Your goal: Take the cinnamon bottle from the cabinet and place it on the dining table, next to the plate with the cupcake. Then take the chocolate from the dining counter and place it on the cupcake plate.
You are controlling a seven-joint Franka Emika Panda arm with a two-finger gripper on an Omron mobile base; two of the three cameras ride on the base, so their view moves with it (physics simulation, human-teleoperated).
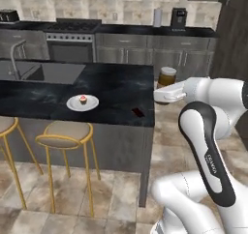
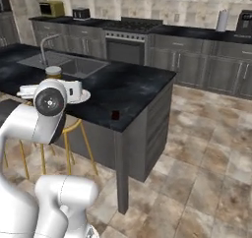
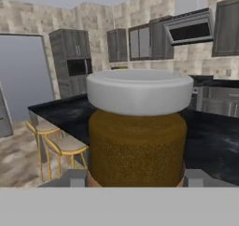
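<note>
Gripper (image 1: 164, 95) clamps cinnamon bottle (image 1: 166, 78) upright, just off dining table's (image 1: 116, 83) right end; plate (image 1: 73, 104) with cupcake (image 1: 83, 100) lies well left.

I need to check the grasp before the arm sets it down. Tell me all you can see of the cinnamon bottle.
The cinnamon bottle is a squat brown jar with a grainy look and a wide pale lid. It stands upright in the air, held low on its sides in the gripper, beside the right end of the dining table, not over it.
</note>
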